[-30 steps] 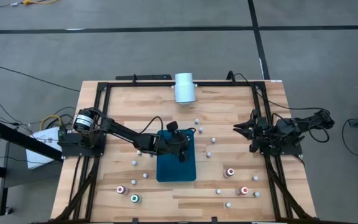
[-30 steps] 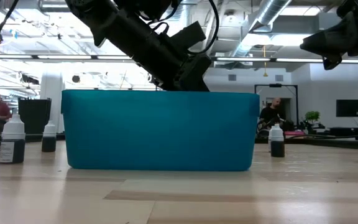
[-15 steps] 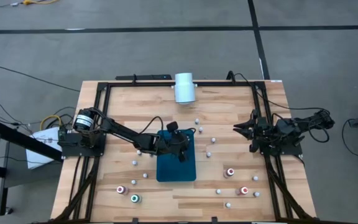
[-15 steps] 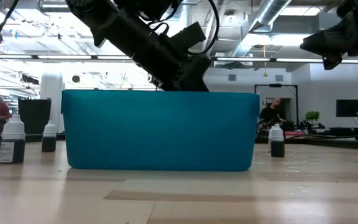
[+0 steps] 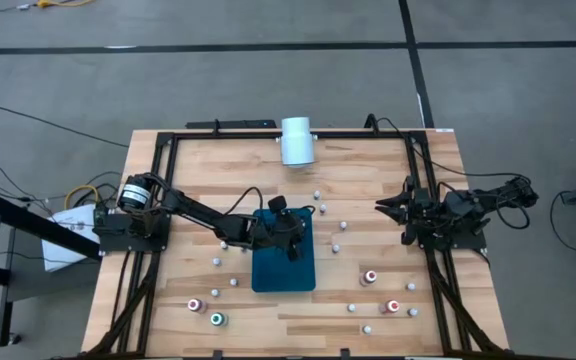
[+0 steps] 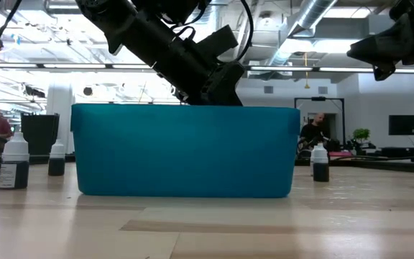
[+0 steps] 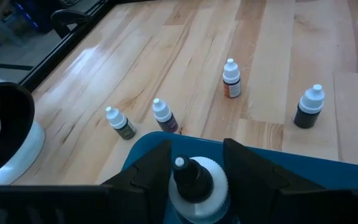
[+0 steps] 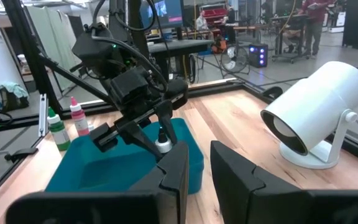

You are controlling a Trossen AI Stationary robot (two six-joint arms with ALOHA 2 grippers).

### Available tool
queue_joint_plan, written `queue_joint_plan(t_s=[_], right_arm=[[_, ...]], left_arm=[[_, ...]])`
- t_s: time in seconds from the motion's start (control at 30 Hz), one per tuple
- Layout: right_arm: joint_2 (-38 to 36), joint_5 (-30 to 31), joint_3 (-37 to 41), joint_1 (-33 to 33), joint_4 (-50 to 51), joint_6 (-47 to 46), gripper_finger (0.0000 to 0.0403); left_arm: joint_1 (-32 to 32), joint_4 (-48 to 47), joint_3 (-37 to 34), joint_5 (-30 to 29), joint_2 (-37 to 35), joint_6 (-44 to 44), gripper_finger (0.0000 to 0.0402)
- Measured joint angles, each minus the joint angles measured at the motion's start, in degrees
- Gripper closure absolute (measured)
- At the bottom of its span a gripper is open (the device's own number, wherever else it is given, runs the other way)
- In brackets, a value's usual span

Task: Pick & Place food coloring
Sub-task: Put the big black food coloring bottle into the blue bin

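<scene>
While over the teal tray (image 5: 283, 265), left hand (image 7: 194, 163) apparently clamped on a food coloring bottle (image 7: 196, 186); right hand (image 8: 193, 163) slightly open.

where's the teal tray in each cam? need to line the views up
High: teal tray mid-table, under the left pincer.
Low: fills the picture's centre.
Left wrist: only its far rim, beyond a bottle between the fingers.
Right wrist: left of centre.
Shared landmark: the white cylinder, absent only from low.

No text I can read anywhere. Bottle (image 6: 13, 164) labels by my tray (image 6: 185, 151) are too small and blurred to make out.
</scene>
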State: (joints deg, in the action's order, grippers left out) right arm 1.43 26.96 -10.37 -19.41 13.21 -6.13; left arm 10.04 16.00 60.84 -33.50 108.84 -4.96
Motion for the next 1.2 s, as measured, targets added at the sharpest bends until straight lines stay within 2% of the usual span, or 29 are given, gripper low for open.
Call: queue_joint_plan(t_s=[1.2], right_arm=[[0.0,-0.1,0.0,0.0,0.0,0.0,0.0344]], left_arm=[[0.1,0.3,0.0,0.5,0.0,-1.9,0.0262]])
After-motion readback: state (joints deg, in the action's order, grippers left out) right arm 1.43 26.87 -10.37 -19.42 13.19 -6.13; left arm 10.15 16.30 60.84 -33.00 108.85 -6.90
